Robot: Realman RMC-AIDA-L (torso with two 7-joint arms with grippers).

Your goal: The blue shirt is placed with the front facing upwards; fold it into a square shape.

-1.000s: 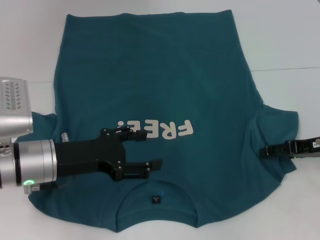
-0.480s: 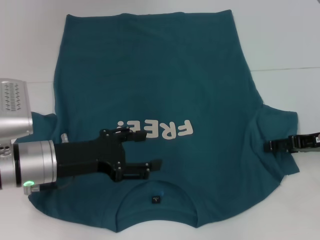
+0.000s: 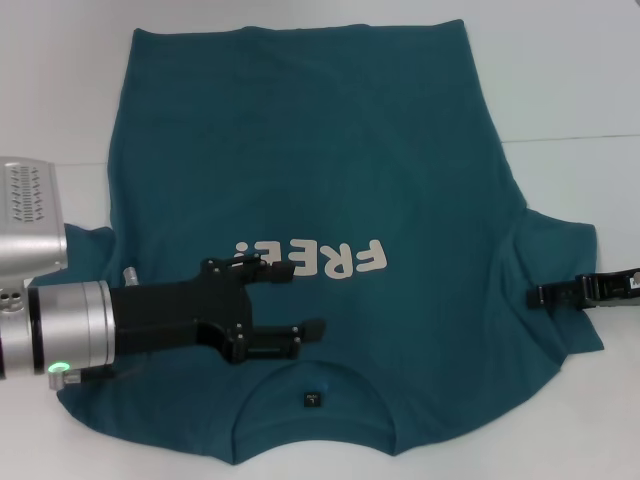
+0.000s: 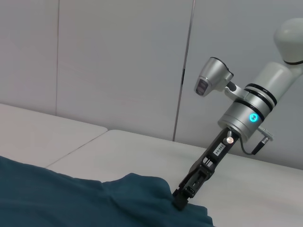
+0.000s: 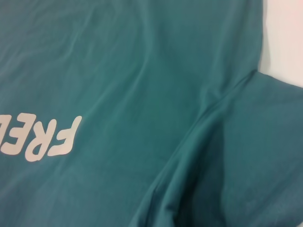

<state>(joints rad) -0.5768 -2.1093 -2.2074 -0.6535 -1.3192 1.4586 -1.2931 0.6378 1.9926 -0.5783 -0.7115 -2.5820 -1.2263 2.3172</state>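
Spread flat on the white surface (image 3: 570, 90), front up: the shirt (image 3: 300, 150), hem toward 12 o'clock, collar at 6 o'clock. Cream "FREE!" lettering (image 3: 312, 260) across the chest, upside down in the head view. Small dark neck label (image 3: 313, 399) inside the collar at 6 o'clock.

Reaching in from 9 o'clock over the lower chest: the left gripper (image 3: 300, 300), fingers (image 3: 312, 328) spread apart, one at the lettering, the other just above the collar; holding nothing. Held above the cloth, not touching it. Silver arm body covering the sleeve at 8 o'clock.

At 3 o'clock, on the inner part of the other sleeve: the right gripper (image 3: 537, 295), coming in from the frame's edge. In the left wrist view the same gripper (image 4: 180, 201) slants down from its silver arm, tip set on the sleeve, cloth slightly rumpled around it. Cannot tell whether those fingers are pressed together or apart, or pinching cloth.

Right wrist view filled by the shirt (image 5: 142, 71): part of the lettering (image 5: 42, 139), a diagonal fold where sleeve meets body, a sliver of surface (image 5: 284, 38) beyond.
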